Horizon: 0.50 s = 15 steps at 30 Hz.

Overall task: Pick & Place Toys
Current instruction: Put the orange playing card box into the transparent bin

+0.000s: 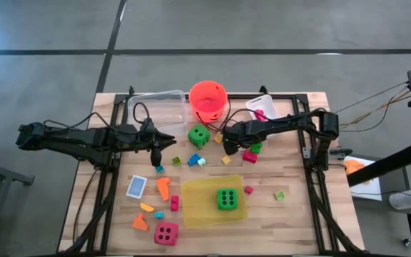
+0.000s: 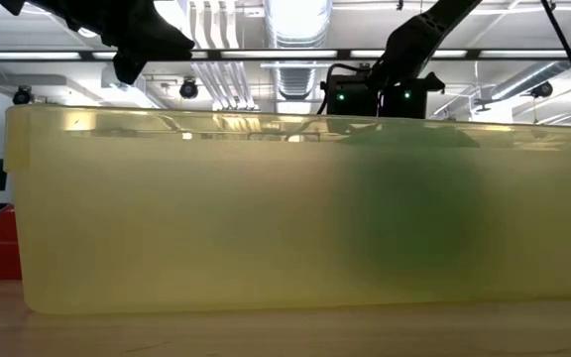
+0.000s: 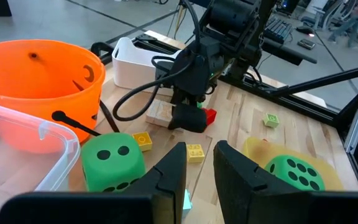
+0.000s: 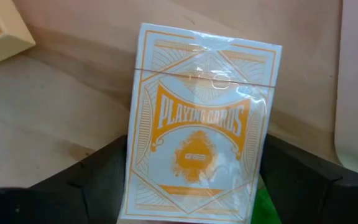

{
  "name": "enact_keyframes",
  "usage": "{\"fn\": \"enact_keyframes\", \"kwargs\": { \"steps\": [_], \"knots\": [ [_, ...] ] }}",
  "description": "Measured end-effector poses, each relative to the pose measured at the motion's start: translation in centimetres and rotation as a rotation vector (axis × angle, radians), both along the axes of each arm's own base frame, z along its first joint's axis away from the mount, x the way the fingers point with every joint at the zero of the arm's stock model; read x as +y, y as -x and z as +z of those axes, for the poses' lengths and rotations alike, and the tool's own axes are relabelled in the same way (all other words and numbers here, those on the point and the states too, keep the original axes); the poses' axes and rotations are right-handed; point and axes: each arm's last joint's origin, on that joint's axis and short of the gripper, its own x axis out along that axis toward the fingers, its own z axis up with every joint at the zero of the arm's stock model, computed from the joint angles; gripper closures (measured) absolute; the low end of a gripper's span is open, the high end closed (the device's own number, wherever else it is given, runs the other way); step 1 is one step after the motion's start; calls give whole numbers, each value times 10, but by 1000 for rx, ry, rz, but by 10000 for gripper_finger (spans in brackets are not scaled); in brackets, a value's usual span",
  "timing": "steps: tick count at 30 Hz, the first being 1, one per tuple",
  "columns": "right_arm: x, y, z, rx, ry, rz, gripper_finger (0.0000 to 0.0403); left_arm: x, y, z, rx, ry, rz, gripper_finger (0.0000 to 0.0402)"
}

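Note:
An orange-and-white pack of playing cards (image 4: 201, 124) lies flat on the wooden table. My right gripper (image 1: 228, 140) points down over it, open, with one finger beside each long side. My left gripper (image 1: 164, 148) hovers left of a green die (image 1: 198, 135), open by a narrow gap (image 3: 201, 165) with nothing in it. A second green die (image 1: 226, 199) sits in the yellow tray (image 1: 191, 214), and a pink die (image 1: 165, 233) rests near the front edge. A blue card (image 1: 137, 186) and small coloured bricks (image 1: 193, 159) lie scattered about. My right gripper stands over the pack from above with its fingers (image 4: 98, 171) across the pack's width. A green strip (image 4: 265, 199) shows between the pack's edge and one finger. Whether either finger touches the pack I cannot tell. The pack lies flat on the table.
The orange-red bucket (image 1: 207, 98) stands at the far middle, a clear tub (image 1: 157, 107) to its left and a white tub (image 1: 261, 107) to its right. Orange shapes (image 1: 163, 188) lie front left. In the low view, the tray's wall (image 2: 167, 218) fills the picture.

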Motion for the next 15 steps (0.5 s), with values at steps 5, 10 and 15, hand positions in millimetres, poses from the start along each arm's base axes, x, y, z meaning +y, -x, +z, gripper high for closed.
{"fn": "enact_keyframes", "kwargs": {
  "steps": [5, 10, 15],
  "knots": [
    [3, -3, 3, 7, 3, 55, 101, 0, 0, 0, 0, 0, -1, 323],
    [14, -9, 9, 2, 9, 147, 101, 0, 0, 0, 0, -1, 0, 323],
    [29, -12, 20, -1, 58, 252, 101, 0, 0, 0, -3, 10, 3, 323]
  ]
}}
